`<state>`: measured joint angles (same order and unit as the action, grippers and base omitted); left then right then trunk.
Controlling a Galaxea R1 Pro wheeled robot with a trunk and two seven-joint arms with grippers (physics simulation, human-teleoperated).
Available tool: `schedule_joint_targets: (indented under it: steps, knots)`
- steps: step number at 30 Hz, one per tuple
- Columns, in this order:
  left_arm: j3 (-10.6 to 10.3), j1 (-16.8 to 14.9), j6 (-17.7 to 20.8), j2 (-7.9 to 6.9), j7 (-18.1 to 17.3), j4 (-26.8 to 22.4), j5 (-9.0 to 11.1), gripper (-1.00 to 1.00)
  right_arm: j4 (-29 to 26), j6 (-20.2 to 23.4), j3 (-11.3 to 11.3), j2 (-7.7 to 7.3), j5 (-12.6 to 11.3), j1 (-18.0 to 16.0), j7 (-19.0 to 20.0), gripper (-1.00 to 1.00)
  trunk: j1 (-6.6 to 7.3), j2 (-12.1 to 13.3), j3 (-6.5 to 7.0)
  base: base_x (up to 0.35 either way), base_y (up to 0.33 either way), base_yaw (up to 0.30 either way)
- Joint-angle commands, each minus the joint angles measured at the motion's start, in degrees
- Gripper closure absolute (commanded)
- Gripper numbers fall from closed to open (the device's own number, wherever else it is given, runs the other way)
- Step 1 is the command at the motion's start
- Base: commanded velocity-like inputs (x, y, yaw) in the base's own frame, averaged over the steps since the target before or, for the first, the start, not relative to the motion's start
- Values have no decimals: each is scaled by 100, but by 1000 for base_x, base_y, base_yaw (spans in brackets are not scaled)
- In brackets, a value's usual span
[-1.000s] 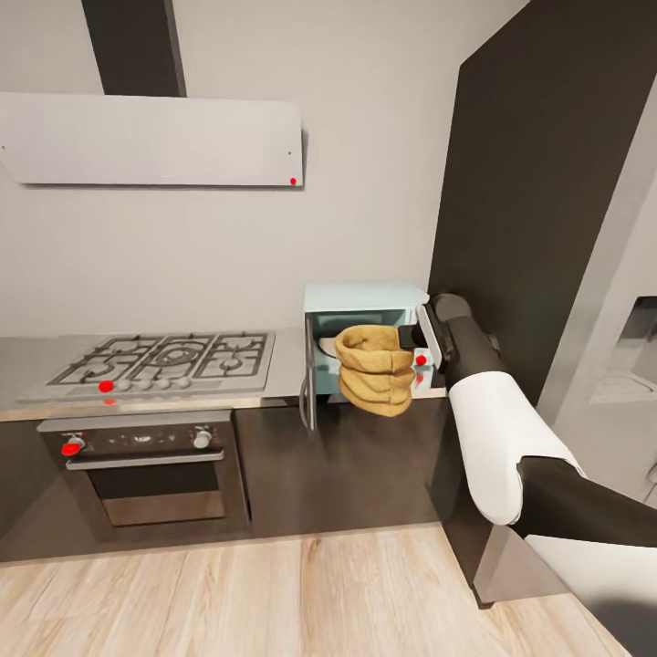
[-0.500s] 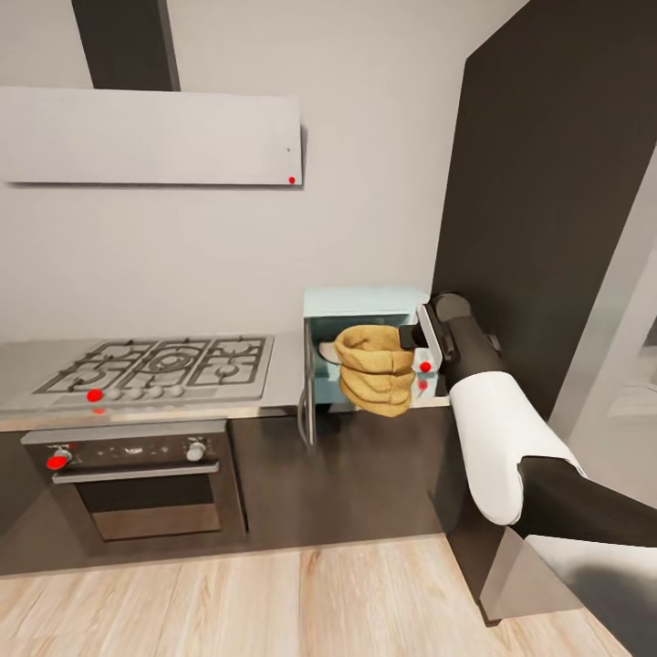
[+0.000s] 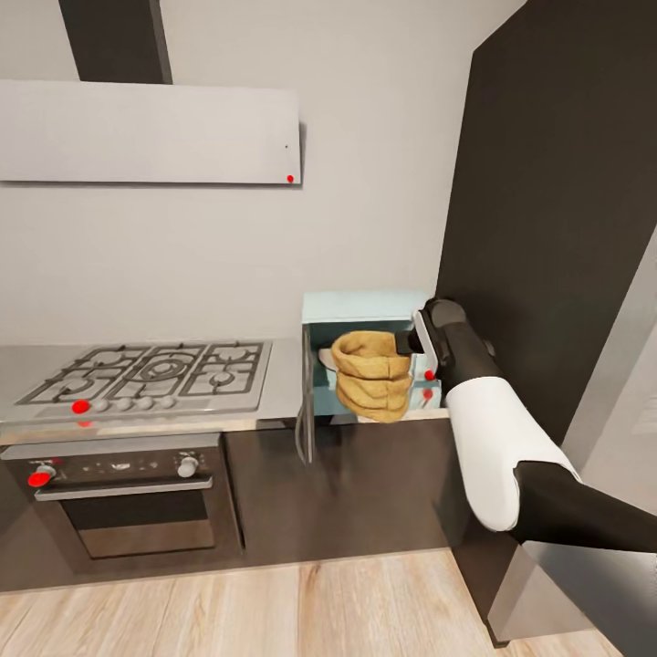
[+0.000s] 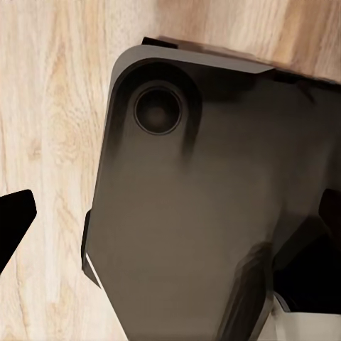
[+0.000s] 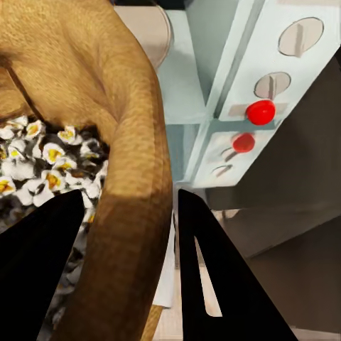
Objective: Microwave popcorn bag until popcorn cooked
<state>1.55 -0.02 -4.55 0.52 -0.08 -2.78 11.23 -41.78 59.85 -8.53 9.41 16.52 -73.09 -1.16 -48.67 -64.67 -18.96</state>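
one right gripper (image 5: 128,270) pinching popcorn bag (image 3: 370,374) rim, at open microwave (image 3: 360,310)

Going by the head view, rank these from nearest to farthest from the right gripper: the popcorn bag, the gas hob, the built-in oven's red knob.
1. The tan crumpled paper popcorn bag, held in the right gripper at its rim, in front of the open pale mint microwave.
2. The steel gas hob, on the grey countertop to the microwave's left.
3. The red knob on the built-in black oven, lower and farthest left.
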Motion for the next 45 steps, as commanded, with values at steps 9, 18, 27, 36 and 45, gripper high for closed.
schedule_joint_targets:
  steps: [9,18,27,36,45]
  knots:
    - [12,-1,-11,1,-1,-3,29,-100,-17,-30,-31,34,6,65,18,100,0,-4,-6,0,0,0]
    - [12,0,-11,1,-1,-7,29,-100,-8,-475,-34,15,-12,250,-24,100,0,-4,-6,0,0,0]
    - [13,0,-3,1,-1,-4,29,-100,-6,-483,-34,-8,-4,260,-24,100,0,-4,-6,61,0,0]
    - [11,-1,-2,1,-1,-4,29,-100,-6,-469,-34,-19,0,260,-24,100,0,-4,-6,226,0,0]
    - [12,-1,-2,1,-1,-5,29,-100,77,-514,-34,-18,0,295,-31,100,0,-4,-6,214,0,0]
